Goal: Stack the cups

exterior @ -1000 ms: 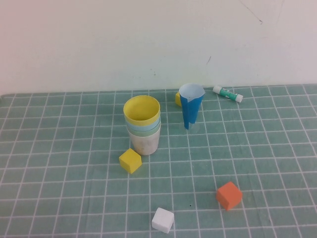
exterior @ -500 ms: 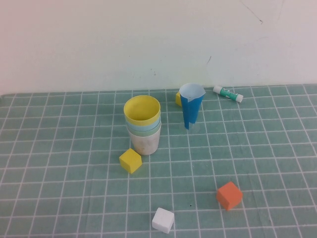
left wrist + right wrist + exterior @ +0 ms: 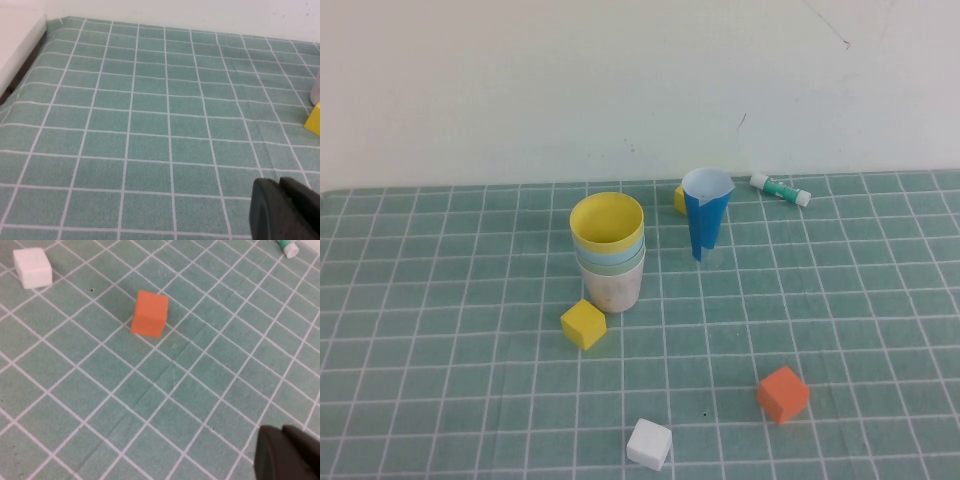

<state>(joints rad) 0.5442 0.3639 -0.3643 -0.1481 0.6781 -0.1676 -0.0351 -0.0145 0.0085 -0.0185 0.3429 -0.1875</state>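
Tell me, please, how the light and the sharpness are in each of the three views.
High view: soft, even light, faint shadows beside the stacked cups, slightly grainy. Left wrist view: cloth sharp, the left gripper a dark blur at the frame's edge. Right wrist view: orange cube crisp with a weak shadow, the right gripper blurred; no glare anywhere.

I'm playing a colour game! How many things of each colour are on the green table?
Yellow: 3, top cup, cube, bit behind the cone
Blue: 2, cup, paper cone
Green: 1, cup
Pink: 1, bottom cup
Orange: 1, cube
White: 2, cube, glue stick
Total: 10
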